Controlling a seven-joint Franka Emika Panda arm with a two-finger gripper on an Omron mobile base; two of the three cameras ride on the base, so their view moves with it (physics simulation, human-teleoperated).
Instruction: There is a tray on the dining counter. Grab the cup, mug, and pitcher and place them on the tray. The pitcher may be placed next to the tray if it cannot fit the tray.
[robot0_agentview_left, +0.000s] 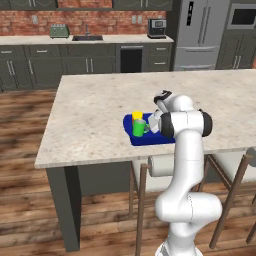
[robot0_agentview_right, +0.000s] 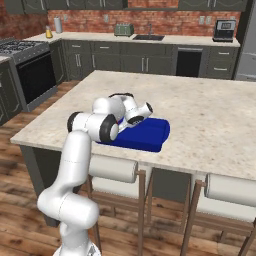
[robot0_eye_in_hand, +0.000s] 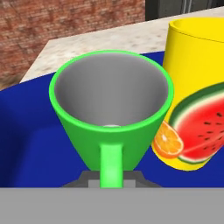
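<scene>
My gripper (robot0_eye_in_hand: 111, 179) is shut on the loop handle of the green mug (robot0_eye_in_hand: 111, 103), which stands upright. The mug (robot0_agentview_left: 139, 128) is over the near left part of the blue tray (robot0_agentview_left: 152, 138); I cannot tell whether its base touches it. The yellow cup (robot0_eye_in_hand: 199, 83), printed with a watermelon slice and an orange slice, stands on the tray close beside the mug. The tray (robot0_agentview_right: 147, 134) lies on the dining counter (robot0_agentview_left: 90, 110) near its front edge. A small amber pitcher (robot0_agentview_right: 48, 32) stands far off on the back corner counter, beside a grey vessel (robot0_agentview_right: 58, 25).
Padded stools (robot0_agentview_left: 162, 165) (robot0_agentview_right: 112, 169) are tucked under the counter's front edge, below the arm. A stove (robot0_agentview_right: 30, 70) stands at the left. The rear cabinet run carries a toaster (robot0_agentview_left: 59, 31), a sink (robot0_agentview_left: 87, 37) and a coffee machine (robot0_agentview_left: 157, 28).
</scene>
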